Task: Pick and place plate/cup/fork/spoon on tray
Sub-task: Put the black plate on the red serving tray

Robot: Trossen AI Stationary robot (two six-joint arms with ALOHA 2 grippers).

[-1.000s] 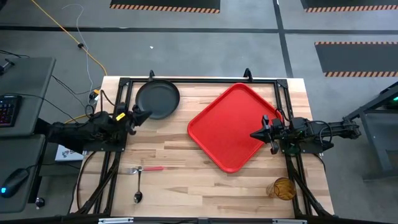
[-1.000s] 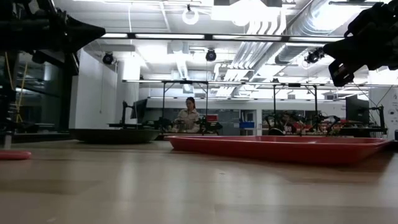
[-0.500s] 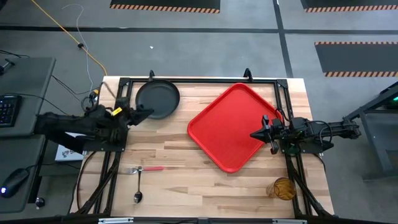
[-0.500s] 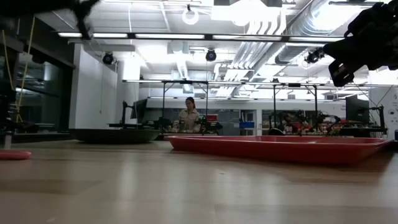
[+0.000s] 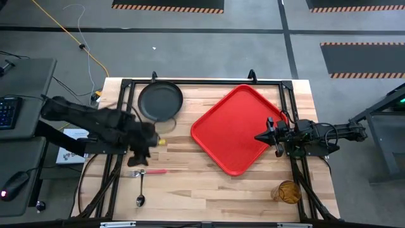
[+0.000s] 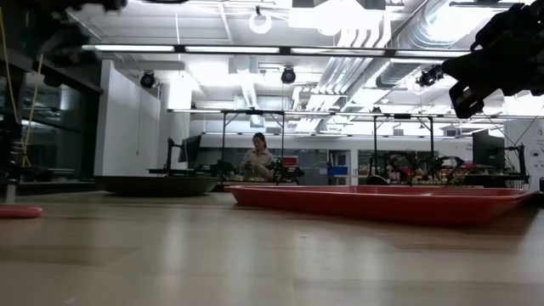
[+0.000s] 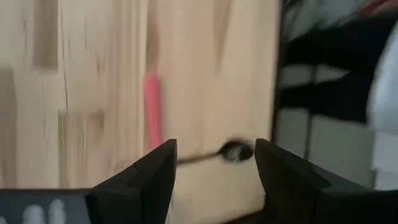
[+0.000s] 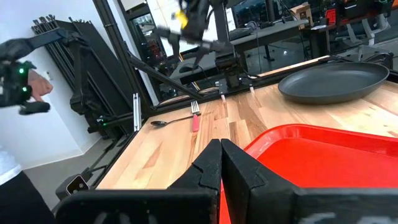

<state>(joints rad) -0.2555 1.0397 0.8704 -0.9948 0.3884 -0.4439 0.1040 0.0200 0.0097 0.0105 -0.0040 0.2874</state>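
The dark round plate [image 5: 161, 101] rests on the table at the far left. The red tray [image 5: 237, 130] lies right of the middle, turned corner-on. The red-handled fork [image 5: 149, 171] and the dark spoon [image 5: 140, 193] lie near the left front. The amber cup [image 5: 288, 192] sits at the near right corner. My left gripper [image 5: 138, 158] hangs open above the fork, pointing down; in its wrist view the fork's handle [image 7: 152, 109] and the spoon's bowl [image 7: 236, 150] show beyond the open fingers [image 7: 214, 171]. My right gripper [image 5: 258, 137] is shut over the tray's right part.
Black frame bars [image 5: 202, 82] run along the table's far, left and right sides. A person's hand [image 8: 28, 84] shows beyond the table's left side in the right wrist view. Bare wood lies between the fork and the tray.
My left gripper has swung from beside the plate's left rim toward the table's near edge, to a place above the fork. It has tipped from level to pointing down and has opened. Plate, fork, spoon, cup and tray have stayed put.
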